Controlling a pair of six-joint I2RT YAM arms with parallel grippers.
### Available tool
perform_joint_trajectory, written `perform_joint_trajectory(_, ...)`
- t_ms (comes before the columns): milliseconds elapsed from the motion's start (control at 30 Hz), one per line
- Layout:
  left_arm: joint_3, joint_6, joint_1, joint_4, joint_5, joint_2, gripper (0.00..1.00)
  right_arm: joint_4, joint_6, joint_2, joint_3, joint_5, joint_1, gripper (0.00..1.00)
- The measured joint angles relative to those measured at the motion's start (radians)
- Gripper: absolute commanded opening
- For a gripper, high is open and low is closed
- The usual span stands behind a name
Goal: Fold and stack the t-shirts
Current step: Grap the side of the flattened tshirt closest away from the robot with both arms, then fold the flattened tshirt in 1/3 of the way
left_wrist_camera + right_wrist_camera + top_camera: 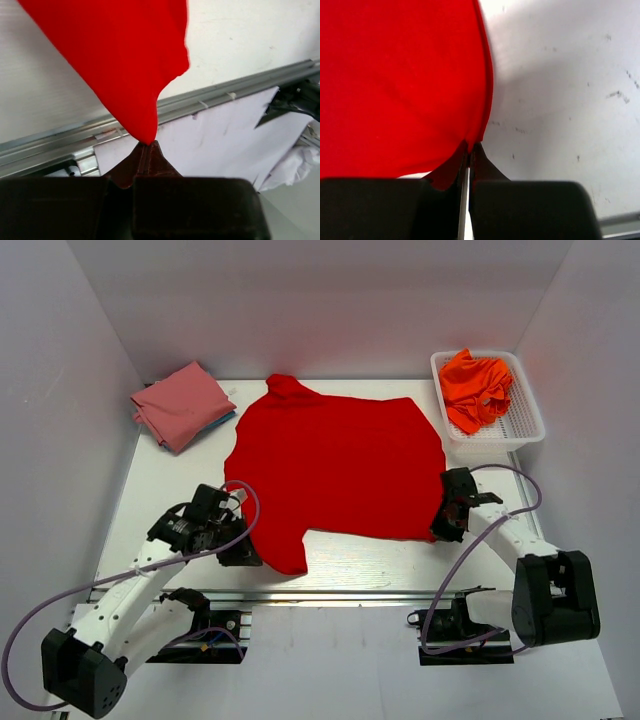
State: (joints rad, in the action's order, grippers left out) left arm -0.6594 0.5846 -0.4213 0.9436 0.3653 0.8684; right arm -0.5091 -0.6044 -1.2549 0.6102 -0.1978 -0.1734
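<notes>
The left gripper (148,146) is pinched shut on the near sleeve tip of the bright red cloth t-shirt (335,465). The right gripper (470,148) is pinched shut on the shirt's near right corner. So both hold its near edge, one at each end. The shirt lies flat on the white table (170,490), long way left to right, and the rest of it spreads away to the far side. I think that edge goes up and over next. Far left sits a folded dusty pink t-shirt (180,403). Far right, an orange t-shirt (478,388) is in a white plastic mesh basket (530,425).
</notes>
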Motion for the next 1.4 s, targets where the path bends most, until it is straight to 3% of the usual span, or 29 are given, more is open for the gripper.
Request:
perform_joint_trajectory(167, -0.011, -0.009, 0.000, -0.025, 0.052, -0.008, 0.00, -0.036, 0.033, 0.024, -0.004, 0.024, -0.001, 0.00)
perform_joint_trajectory(367, -0.058, -0.042, 0.006, -0.216, 0.065, 0.096, 0.00, -0.038, 0.067, -0.019, 0.056, 0.037, -0.002, 0.00)
perform_joint_trajectory(633, -0.227, -0.072, 0.014, -0.424, -0.130, 0.257, 0.00, -0.010, 0.126, -0.116, 0.218, 0.047, -0.005, 0.00)
perform_joint_trajectory(900, -0.448, -0.145, 0.043, -0.541, -0.317, 0.531, 0.00, -0.017, 0.150, -0.266, 0.431, 0.015, -0.004, 0.00)
perform_joint_trajectory(1067, -0.548, -0.221, 0.066, -0.615, -0.365, 0.667, 0.00, -0.032, 0.157, -0.350, 0.542, -0.034, -0.004, 0.00)
perform_joint_trajectory(1400, -0.648, -0.388, 0.101, -0.746, -0.384, 0.776, 0.00, -0.122, 0.168, -0.483, 0.709, -0.140, -0.003, 0.00)
